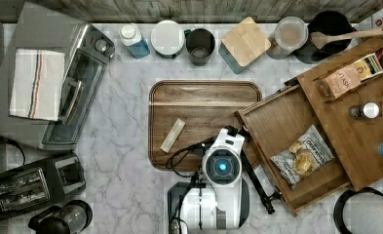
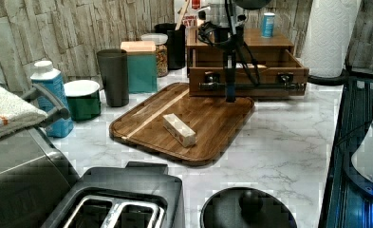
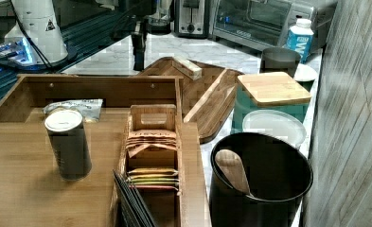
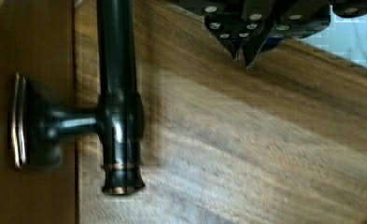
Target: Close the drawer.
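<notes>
Even, diffuse light on the marble bench [image 1: 125,126], with soft shadows. Blocky compression artefacts soften all views. In the wrist view the handle [image 4: 118,93] bears streaks of glare and the wood grain is blurred.

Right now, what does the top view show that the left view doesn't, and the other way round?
From above, the top view looks into the open drawer and shows a snack bag lying inside; it also shows a tea box and a small bottle on the cabinet top. The left view shows instead the drawer's front face, with its black bar handle and the gripper hanging just in front of it. Both show the wooden tray with a small pale block on it, on the marble counter.
</notes>
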`<act>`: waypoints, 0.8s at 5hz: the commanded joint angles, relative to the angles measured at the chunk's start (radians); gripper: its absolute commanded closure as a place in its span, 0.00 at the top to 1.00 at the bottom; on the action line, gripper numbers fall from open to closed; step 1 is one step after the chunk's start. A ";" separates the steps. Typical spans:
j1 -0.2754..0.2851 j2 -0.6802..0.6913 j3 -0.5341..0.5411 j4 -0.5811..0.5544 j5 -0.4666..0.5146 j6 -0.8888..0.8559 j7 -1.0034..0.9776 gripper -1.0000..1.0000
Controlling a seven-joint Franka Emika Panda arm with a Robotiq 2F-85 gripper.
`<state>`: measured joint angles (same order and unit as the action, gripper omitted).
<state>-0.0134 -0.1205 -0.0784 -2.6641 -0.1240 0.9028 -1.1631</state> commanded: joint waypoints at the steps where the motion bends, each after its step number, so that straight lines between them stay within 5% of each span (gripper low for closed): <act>1: -0.086 -0.026 -0.118 -0.072 -0.039 0.035 -0.164 0.00; 4: -0.153 -0.014 -0.152 -0.029 -0.065 0.068 -0.338 0.00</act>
<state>-0.1477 -0.1217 -0.1920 -2.7363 -0.1615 0.9434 -1.3418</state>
